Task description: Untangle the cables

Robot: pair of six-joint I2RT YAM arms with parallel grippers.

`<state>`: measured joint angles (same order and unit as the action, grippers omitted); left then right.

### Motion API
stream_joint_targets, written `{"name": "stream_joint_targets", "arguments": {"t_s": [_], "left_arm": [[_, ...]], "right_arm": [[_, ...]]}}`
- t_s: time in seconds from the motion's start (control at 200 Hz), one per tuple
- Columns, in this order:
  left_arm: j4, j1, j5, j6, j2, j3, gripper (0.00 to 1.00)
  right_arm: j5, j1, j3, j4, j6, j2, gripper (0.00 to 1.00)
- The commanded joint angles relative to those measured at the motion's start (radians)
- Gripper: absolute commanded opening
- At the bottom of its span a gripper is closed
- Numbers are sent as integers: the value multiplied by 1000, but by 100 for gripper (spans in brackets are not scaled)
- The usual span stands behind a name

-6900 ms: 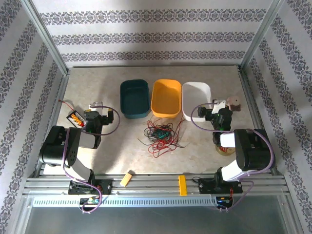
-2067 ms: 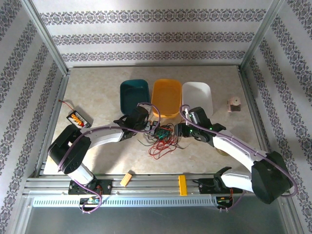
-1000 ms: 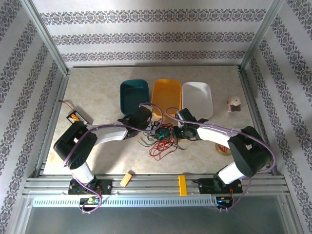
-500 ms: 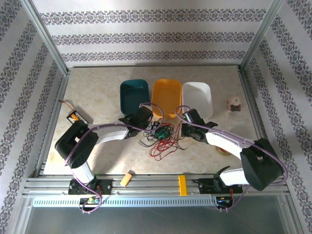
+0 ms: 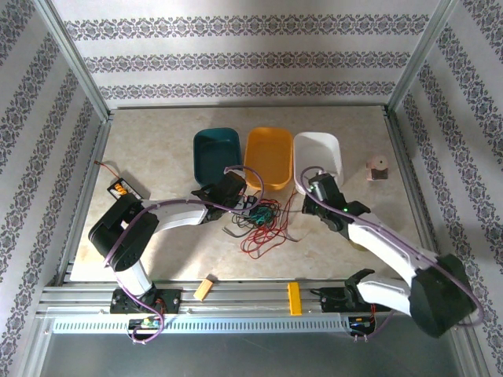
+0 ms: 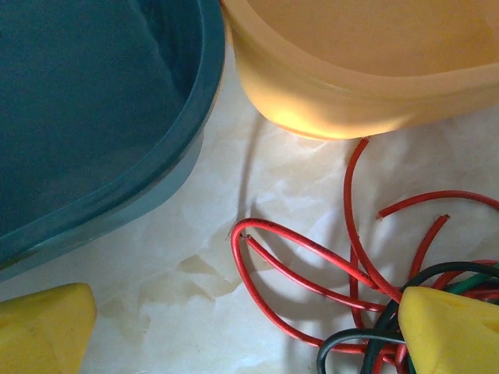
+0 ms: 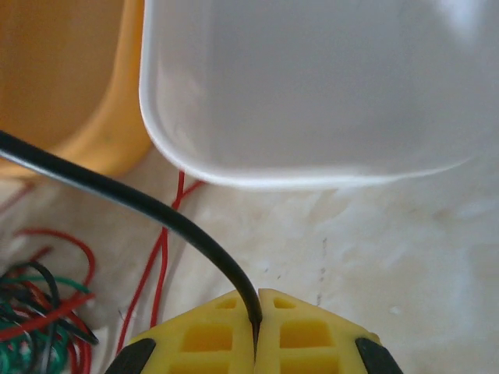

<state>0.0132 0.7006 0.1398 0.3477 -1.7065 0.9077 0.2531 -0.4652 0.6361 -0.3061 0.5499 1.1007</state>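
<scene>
Tangle of red, green and black cables (image 5: 263,218) on the table (image 5: 165,247), just in front of the orange bin (image 5: 269,153), right gripper (image 7: 256,304) pressed together on one black cable (image 7: 148,209) near the white bin (image 7: 312,93), left gripper (image 6: 245,331) with fingers wide apart over the red loops (image 6: 290,259).

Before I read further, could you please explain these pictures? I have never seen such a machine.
These are two robot arms fixed at the near edge of a table, each ending in a two-finger gripper. One picture comes from a camera above and behind them; the other two come from cameras on the wrists. On the table stand a teal bin, an orange bin and a white bin. In front of them lies a tangle of thin red, green and black cables. The left gripper is open at the tangle's edge. The right gripper is shut on one black cable.
</scene>
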Motion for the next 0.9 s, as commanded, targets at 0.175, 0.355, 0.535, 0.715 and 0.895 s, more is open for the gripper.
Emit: {"name": "stream_joint_targets", "arguments": {"t_s": [0.175,0.355,0.535,0.715,0.895], "left_arm": [[80,16,48,-4,-31,7,99],[89,16,58,-6,-40,10,99],[88,16,58,-15,-34,6,99],[9,16,-36,-82,68,-34,99],[-36,17,-260,-167,218,-61,99]], "right_arm": [[221,71,100,-99,-62,-170,0],[243,139,147,-138,-79,-196,0],[171,197,171,-136,-90,-206,0],[43,184,166,-119,-96,-160,0],[40,167,148,-108,-68,-134,0]]}}
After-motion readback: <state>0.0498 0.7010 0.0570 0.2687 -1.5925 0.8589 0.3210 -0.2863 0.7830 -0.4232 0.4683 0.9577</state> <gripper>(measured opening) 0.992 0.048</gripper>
